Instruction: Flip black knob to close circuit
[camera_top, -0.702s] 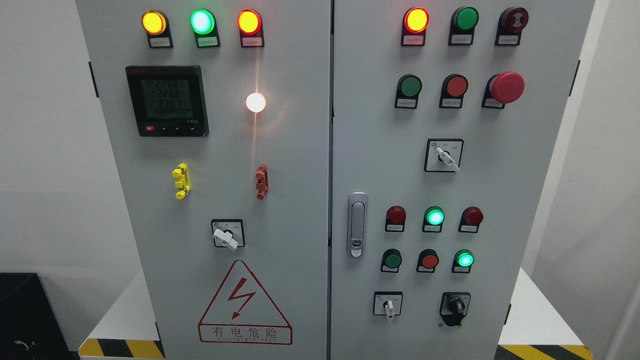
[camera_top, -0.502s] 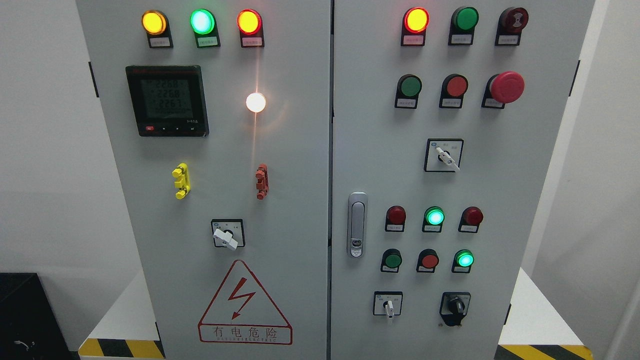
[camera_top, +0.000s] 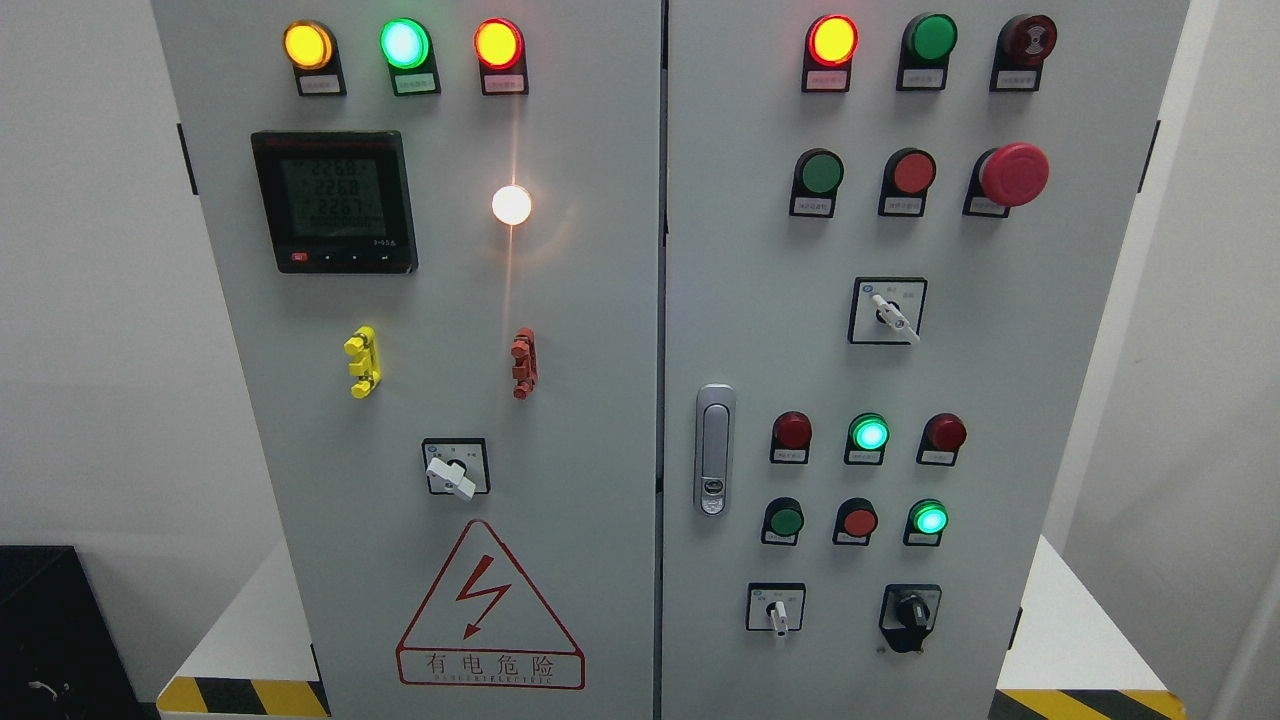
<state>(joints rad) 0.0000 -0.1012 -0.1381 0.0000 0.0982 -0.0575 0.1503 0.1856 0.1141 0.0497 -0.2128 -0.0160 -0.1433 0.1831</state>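
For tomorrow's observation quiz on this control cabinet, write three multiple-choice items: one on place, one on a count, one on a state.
1. Where is the black knob?
A. bottom right of the right door
B. top of the left door
C. beside the meter

2. How many lamps run along the top of the left door?
A. two
B. three
C. five

3. Is a robot hand touching the knob?
A. yes
B. no hand in view

Answers: 1 A, it sits lowest on the right door; 2 B, yellow, green, orange; 3 B, nothing reaches in.

Digits on the meter display (camera_top: 333, 198) differ slightly from the earlier frames; its bottom row reads differently. Nothing else on the panel shows any change.
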